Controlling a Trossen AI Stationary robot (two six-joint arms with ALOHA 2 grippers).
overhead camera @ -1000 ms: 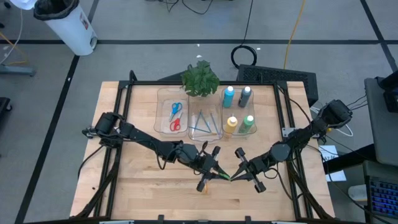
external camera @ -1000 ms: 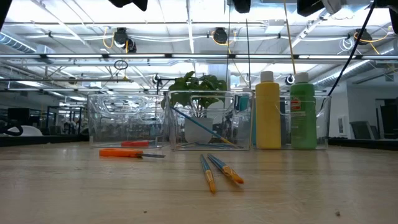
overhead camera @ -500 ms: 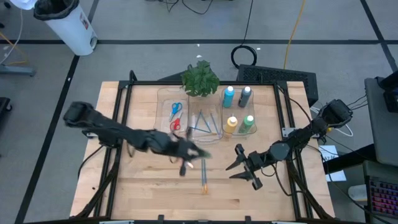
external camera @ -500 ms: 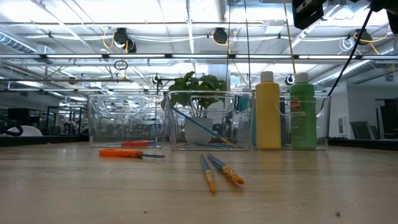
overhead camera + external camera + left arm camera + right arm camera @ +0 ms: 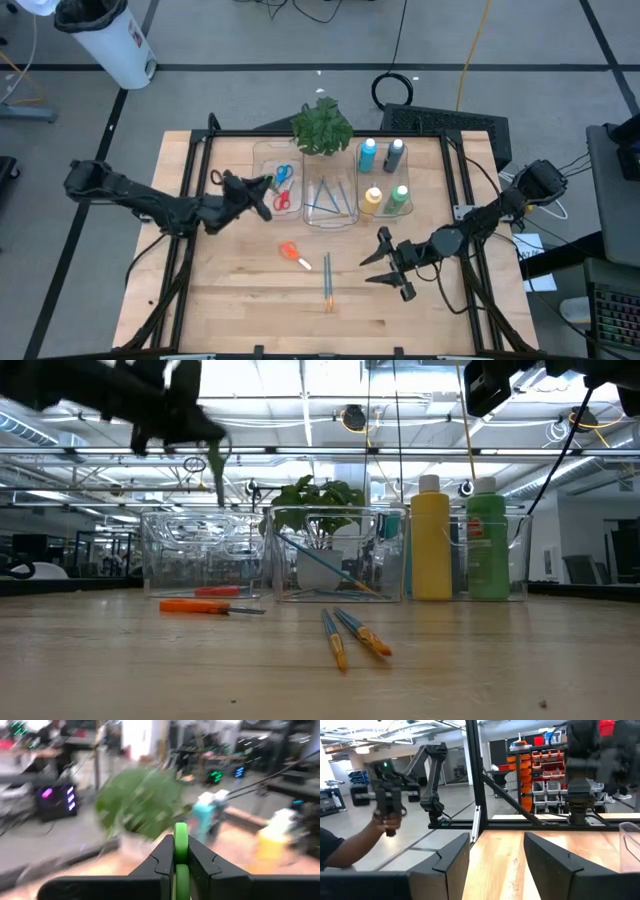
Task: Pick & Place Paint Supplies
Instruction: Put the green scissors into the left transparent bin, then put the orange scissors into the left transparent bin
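Observation:
My left gripper (image 5: 262, 190) hangs level above the table's far left, next to the left clear bin (image 5: 262, 160), shut on green scissors (image 5: 180, 840). They also show as a green piece (image 5: 218, 475) below it in the low view. My right gripper (image 5: 378, 262) stands open over the near right, holding nothing (image 5: 495, 850). Orange scissors (image 5: 292, 254) and two brushes (image 5: 327, 280) lie flat on the wood. My left gripper pinches the green scissors' handle (image 5: 181, 851) between its two fingers, seen edge-on. The fingers are level and come from the table's left. The scissors are lifted clear of the table, with a green part (image 5: 218, 485) hanging below the fingers.
The left bin holds blue scissors (image 5: 283, 175) and red scissors (image 5: 281, 202). The middle bin (image 5: 328, 200) holds brushes. The right bin holds light blue (image 5: 368, 153), dark (image 5: 394, 154), yellow (image 5: 372, 201) and green (image 5: 399, 198) bottles. A plant (image 5: 322, 125) stands behind the bins.
Both grippers met over the table's near middle with the green scissors between them. My right gripper opened and let go. My left gripper then swung toward the far left with the scissors, to beside the left bin, turning as it went. This uncovered the orange scissors and the brushes.

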